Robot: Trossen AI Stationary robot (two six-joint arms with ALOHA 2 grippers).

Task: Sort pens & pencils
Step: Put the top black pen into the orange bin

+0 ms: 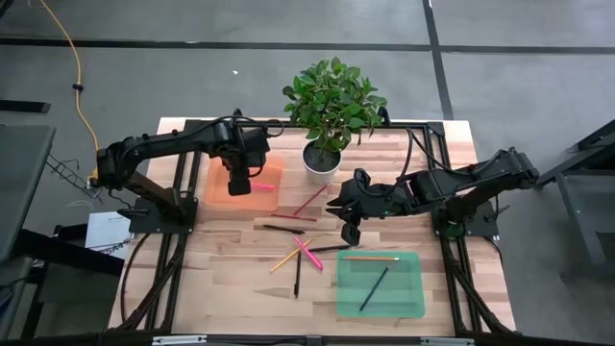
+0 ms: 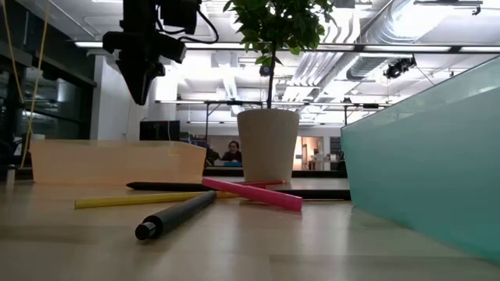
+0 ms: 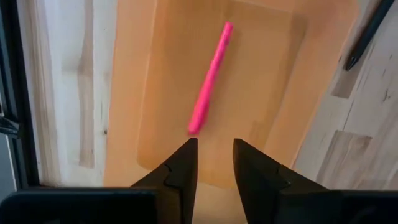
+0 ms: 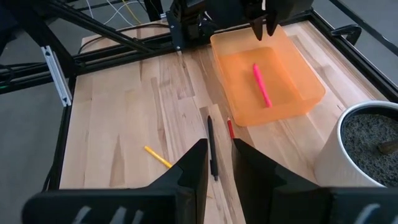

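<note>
In the low view the left arm (image 2: pixel 148 47) gets chopped off by the top edge, and so does the plant (image 2: pixel 273 31) above its white pot (image 2: pixel 268 144). The green bin (image 2: pixel 426 156) runs out of frame on the right, so you can't see what's in it. The orange bin (image 2: pixel 117 162) wall hides whatever's inside. The person (image 2: pixel 231 152) way in the background is too small to make out.

Potted plant (image 1: pixel 332 111) (white pot) stands near the table's (image 1: pixel 221 279) far edge
</note>
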